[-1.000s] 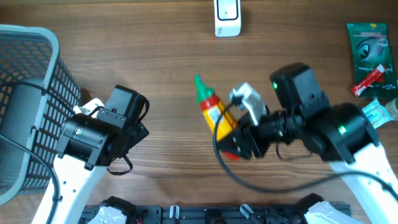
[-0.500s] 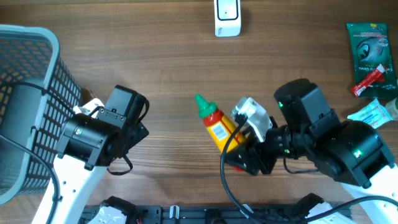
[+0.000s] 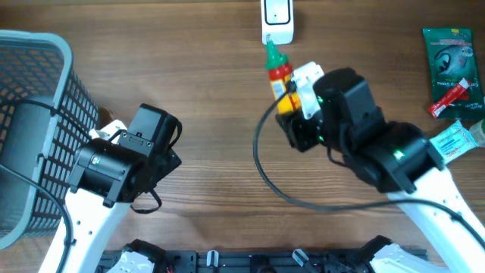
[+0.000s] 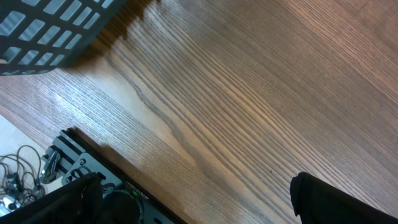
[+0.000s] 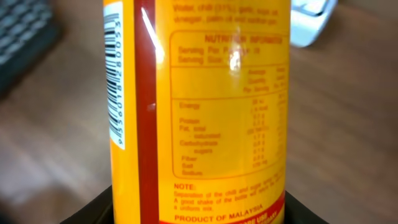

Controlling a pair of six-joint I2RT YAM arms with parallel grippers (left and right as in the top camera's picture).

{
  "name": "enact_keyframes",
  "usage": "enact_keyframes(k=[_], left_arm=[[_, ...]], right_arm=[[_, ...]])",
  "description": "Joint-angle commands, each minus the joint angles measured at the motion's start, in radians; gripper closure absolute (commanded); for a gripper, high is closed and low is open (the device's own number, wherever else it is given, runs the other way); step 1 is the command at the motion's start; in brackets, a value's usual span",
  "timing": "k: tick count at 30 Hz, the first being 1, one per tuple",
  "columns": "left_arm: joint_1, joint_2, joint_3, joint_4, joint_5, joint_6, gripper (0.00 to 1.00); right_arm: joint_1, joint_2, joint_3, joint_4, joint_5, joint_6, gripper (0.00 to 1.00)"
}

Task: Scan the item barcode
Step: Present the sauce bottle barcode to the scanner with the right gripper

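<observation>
Gripping sauce bottle by its lower end in right gripper, jaws clamped on it, green cap almost touching the white scanner at far centre. Probably best to roll the wrist so barcode faces the scanner, then hold steady and close. No call for left gripper, near left, jaws wide apart, empty. Cannot tell what, if anything, lies in basket at left.
</observation>
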Motion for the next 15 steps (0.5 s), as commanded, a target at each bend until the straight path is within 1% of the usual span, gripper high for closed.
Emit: enact_keyframes(k=[1,6,12,15], left_arm=[[-0.003,-0.008,0.003,0.0,-0.02,0.009,0.0],[-0.003,-0.008,0.003,0.001,-0.02,0.009,0.0],[-0.003,-0.008,0.003,0.001,-0.02,0.009,0.0],[-0.003,-0.008,0.003,0.0,-0.02,0.009,0.0]], right_arm=[[0.003,0.09,0.014,0.039,0.204,0.017,0.61],[0.003,0.213,0.014,0.141,0.37,-0.071,0.61],[-0.006,0.397,0.014,0.439,0.539,-0.278,0.61],[-0.028,0.478,0.014,0.543,0.568,-0.355,0.61]])
